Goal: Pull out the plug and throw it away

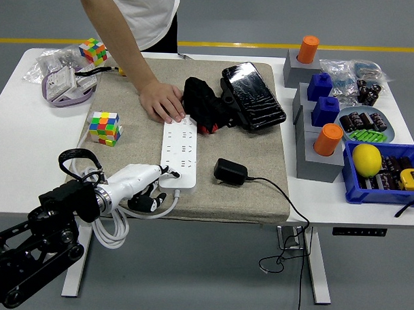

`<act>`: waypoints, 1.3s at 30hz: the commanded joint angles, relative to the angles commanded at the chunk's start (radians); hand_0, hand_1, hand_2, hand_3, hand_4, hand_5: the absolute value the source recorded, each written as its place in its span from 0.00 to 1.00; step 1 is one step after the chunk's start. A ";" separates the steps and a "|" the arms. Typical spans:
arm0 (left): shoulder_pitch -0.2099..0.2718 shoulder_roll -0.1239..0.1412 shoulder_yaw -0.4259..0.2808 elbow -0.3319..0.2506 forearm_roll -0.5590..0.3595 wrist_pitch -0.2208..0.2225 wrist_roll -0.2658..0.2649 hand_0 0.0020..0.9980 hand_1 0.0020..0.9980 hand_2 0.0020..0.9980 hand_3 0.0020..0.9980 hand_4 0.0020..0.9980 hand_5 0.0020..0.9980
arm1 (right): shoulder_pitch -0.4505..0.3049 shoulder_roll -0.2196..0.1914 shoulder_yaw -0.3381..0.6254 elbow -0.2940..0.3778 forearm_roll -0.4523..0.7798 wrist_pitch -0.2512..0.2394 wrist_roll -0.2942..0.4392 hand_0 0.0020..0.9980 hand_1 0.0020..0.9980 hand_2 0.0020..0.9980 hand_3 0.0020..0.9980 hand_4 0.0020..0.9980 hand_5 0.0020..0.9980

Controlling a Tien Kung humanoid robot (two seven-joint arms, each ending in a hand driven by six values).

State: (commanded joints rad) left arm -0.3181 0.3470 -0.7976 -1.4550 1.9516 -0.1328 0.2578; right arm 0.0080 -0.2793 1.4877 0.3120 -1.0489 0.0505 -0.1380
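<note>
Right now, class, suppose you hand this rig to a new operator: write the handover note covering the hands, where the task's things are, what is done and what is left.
Left hand: at the near end of the white power strip, fingers relaxed, holding nothing.
Right hand: not in view.
A person's hand presses on the strip's far end.
The black plug lies on the beige mat right of the strip, already out, its cable trailing off the table's near edge.
Done: plug pulled and tossed aside.
Left: draw the left hand back; no bin shows in this view.
</note>
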 joint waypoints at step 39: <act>-0.002 -0.076 -0.209 0.043 -0.044 0.236 -0.180 0.36 0.52 0.53 0.86 0.85 0.16 | 0.004 0.005 -0.003 -0.003 0.000 -0.003 -0.001 0.57 0.65 0.67 0.57 0.97 0.49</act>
State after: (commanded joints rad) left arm -0.3205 0.2715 -1.0069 -1.4118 1.9075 0.1035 0.0778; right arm 0.0116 -0.2746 1.4851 0.3089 -1.0487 0.0470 -0.1386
